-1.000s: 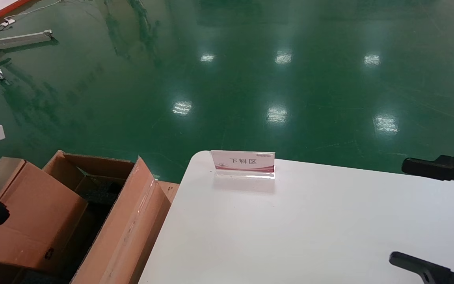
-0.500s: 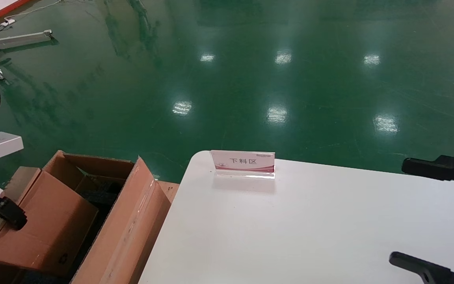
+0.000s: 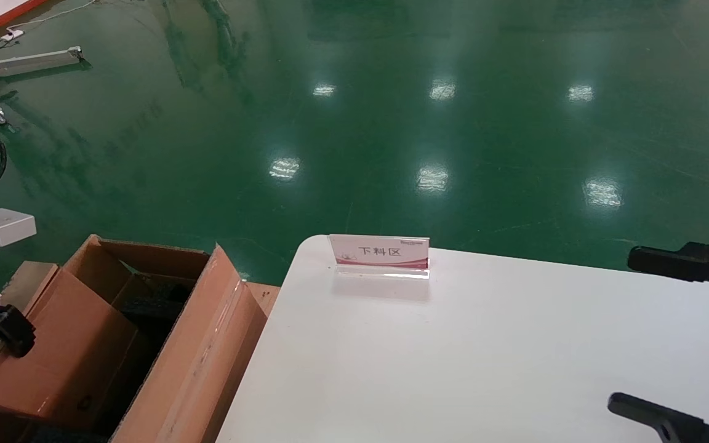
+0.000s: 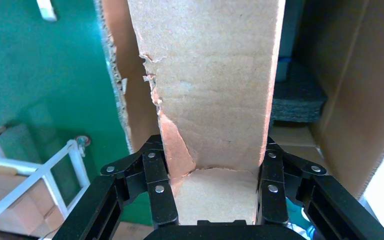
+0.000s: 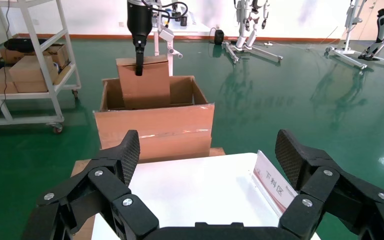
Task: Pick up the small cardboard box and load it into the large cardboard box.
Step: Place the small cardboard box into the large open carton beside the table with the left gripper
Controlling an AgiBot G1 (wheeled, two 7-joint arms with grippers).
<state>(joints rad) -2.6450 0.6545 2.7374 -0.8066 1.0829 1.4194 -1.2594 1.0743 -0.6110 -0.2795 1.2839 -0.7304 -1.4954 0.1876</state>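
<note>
Small cardboard box, one, hangs clamped in my left gripper above the one large cardboard box; my right gripper gapes over the white table.

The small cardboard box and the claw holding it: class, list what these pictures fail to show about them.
- Small cardboard box: its lower end is hidden in the head view by the large cardboard box.
- Left claw: cut off by the head view's left edge.
- Small box's far end: cut off by the left wrist view's edge.
- Large box's floor: hidden in the right wrist view by its front wall.
</note>
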